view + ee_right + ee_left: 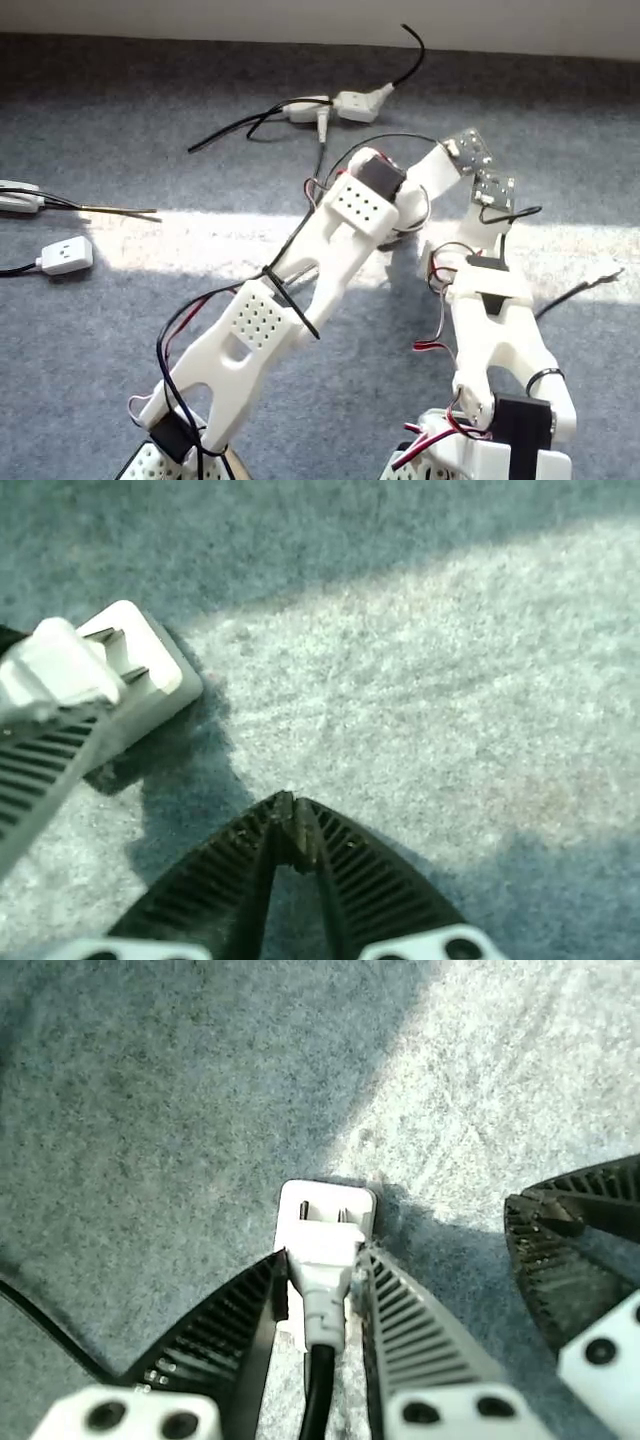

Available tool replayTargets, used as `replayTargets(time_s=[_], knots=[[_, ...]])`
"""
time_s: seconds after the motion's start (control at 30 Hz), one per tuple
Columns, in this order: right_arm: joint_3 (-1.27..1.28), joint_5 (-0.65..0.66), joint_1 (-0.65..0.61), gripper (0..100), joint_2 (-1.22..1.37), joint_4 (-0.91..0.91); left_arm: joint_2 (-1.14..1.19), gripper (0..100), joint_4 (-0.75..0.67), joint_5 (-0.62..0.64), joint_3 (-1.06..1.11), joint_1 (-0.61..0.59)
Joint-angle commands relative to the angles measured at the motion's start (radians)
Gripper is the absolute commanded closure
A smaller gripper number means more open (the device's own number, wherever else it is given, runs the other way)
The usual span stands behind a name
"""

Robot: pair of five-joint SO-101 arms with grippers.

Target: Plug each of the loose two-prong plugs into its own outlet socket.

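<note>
My left gripper is shut on a white two-prong plug with a black cord. Its prongs sit in the slots of a small white outlet socket on the carpet, with part of their length showing. My right gripper is shut with nothing in it, low over bare carpet just beside that socket and plug. Its dark finger also shows in the left wrist view. In the high view both arms meet at mid-floor and cover this spot.
Another white socket lies at the left, with one more and its cable behind it. At the back lie a joined white plug and socket with black cords. Grey carpet stretches around the arms.
</note>
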Motion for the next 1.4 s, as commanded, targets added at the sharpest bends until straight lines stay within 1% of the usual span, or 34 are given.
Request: replayTargets(time_s=[0.0,0.23,0.3,0.43,0.63,0.8,1.0,1.1,1.27,1.37], knots=[[-0.045,-0.012,0.012,99.1,-0.007,-0.015,-0.016,99,-0.029,0.012,-0.008,-0.022],[-0.045,-0.012,0.012,99.1,-0.007,-0.015,-0.015,99,-0.020,0.011,0.001,-0.019],[-0.045,-0.012,0.012,99.1,-0.007,-0.016,-0.015,99,0.009,0.009,0.019,-0.015],[-0.045,-0.012,0.012,99.1,-0.007,-0.016,-0.015,99,0.055,-0.057,0.070,0.007],[-0.045,-0.009,0.012,99.1,-0.007,-0.016,-0.016,99,0.144,-0.057,0.084,-0.005],[-0.045,-0.009,0.012,99.1,-0.007,-0.016,-0.016,99,0.118,-0.057,0.081,-0.007],[-0.045,-0.009,0.012,99.1,-0.007,-0.015,-0.024,99,0.124,-0.055,0.059,-0.013],[-0.045,-0.008,0.012,99.1,-0.005,-0.016,-0.018,99,0.127,-0.054,0.036,-0.048],[-0.047,-0.008,0.012,99.1,0.001,-0.018,-0.015,99,0.120,-0.048,0.036,-0.145],[-0.064,-0.008,0.012,99.1,0.002,-0.039,-0.024,99,0.106,0.051,0.016,-0.262]])
